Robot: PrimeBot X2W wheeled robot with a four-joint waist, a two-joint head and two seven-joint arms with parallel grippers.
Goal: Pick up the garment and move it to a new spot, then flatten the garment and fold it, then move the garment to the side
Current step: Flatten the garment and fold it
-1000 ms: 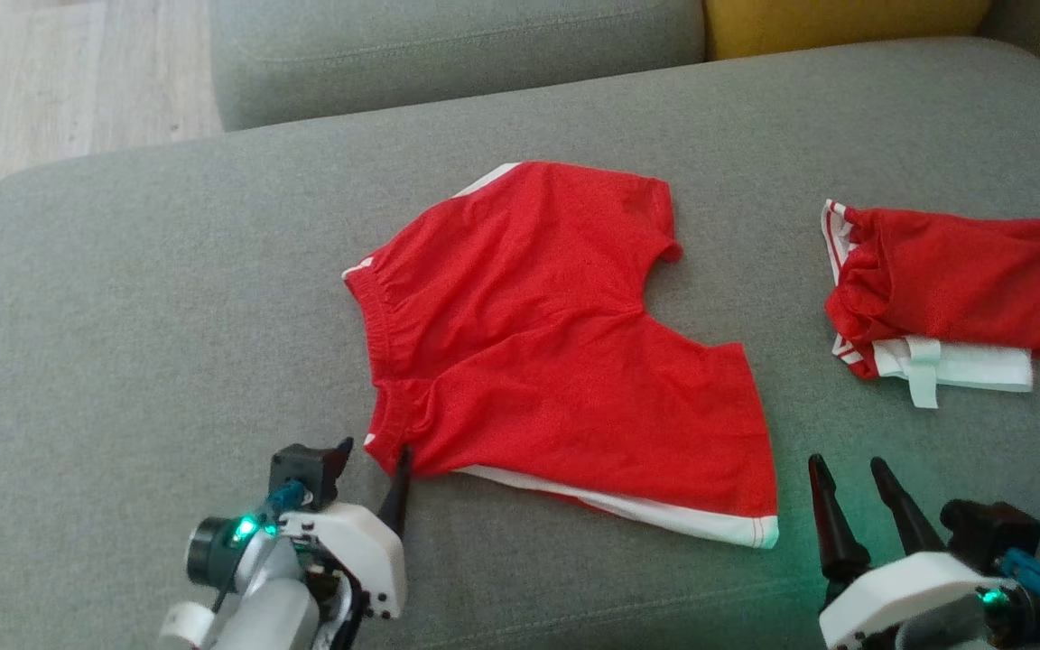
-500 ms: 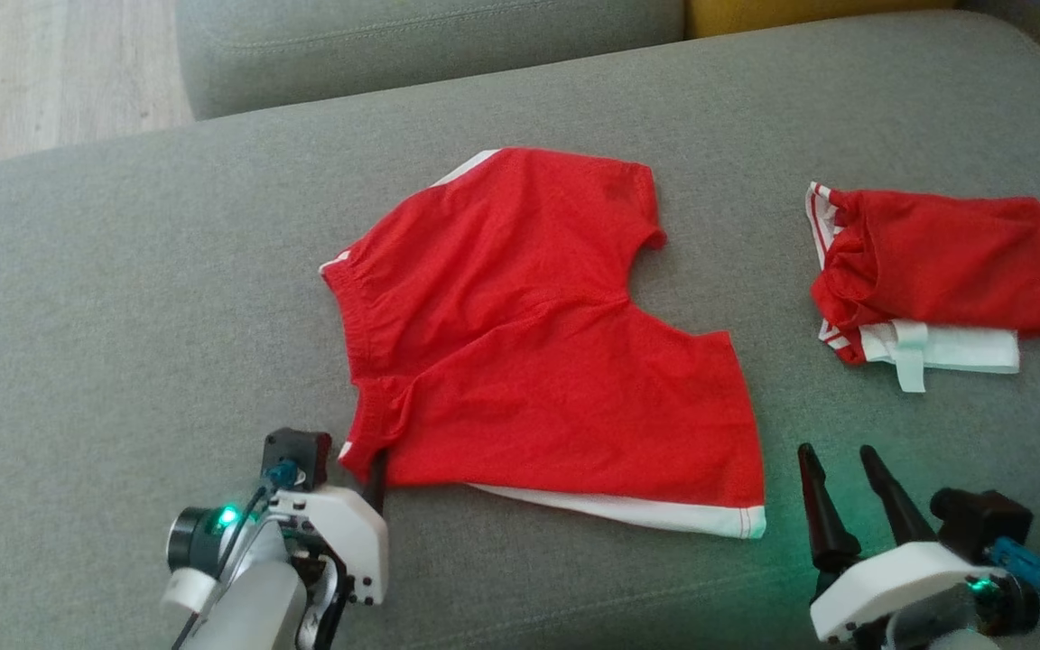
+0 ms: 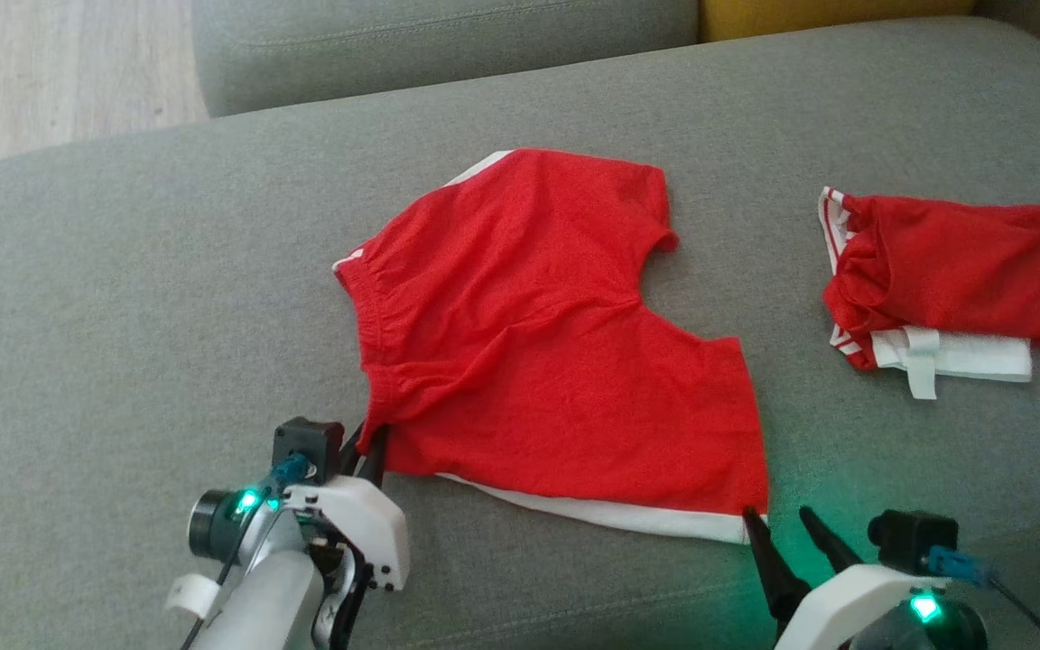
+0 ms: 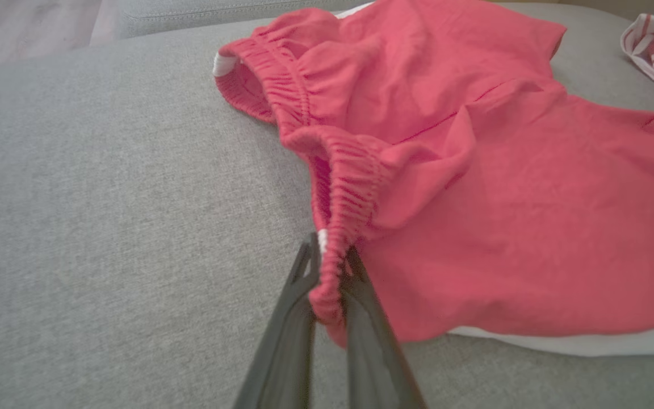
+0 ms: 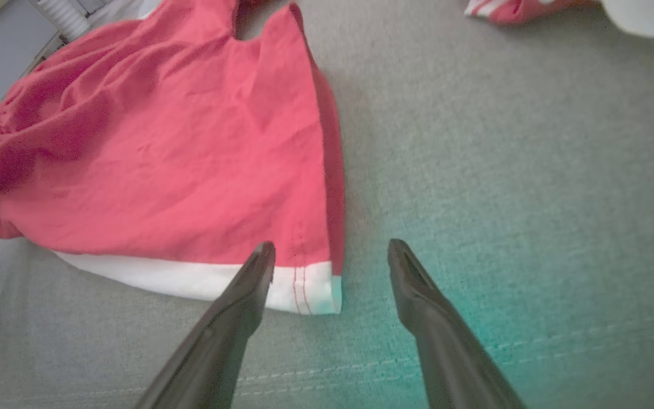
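A grey sofa [image 3: 123, 316] seat spreads across the head view, with pale floor [image 3: 51, 81] beyond its far left corner. Red shorts [image 3: 538, 343] lie spread out near the middle of the seat, waistband to the left, 2 legs to the right, and a white band along the near edge. Well apart to their right sits a bundle [image 3: 953, 271], red with white stripes and a white strip under its near side. The left gripper [image 3: 366, 444] is at the near left corner of the shorts. In the left wrist view its 2 fingers are pinched together on the gathered waistband, which rises in a ridge off the seat there. The right gripper [image 3: 777, 519] has its fingers spread wide and holds nothing. It is at the near right corner of the shorts, and in the right wrist view 1 finger lies over the white hem and the other over bare sofa just beside that corner.
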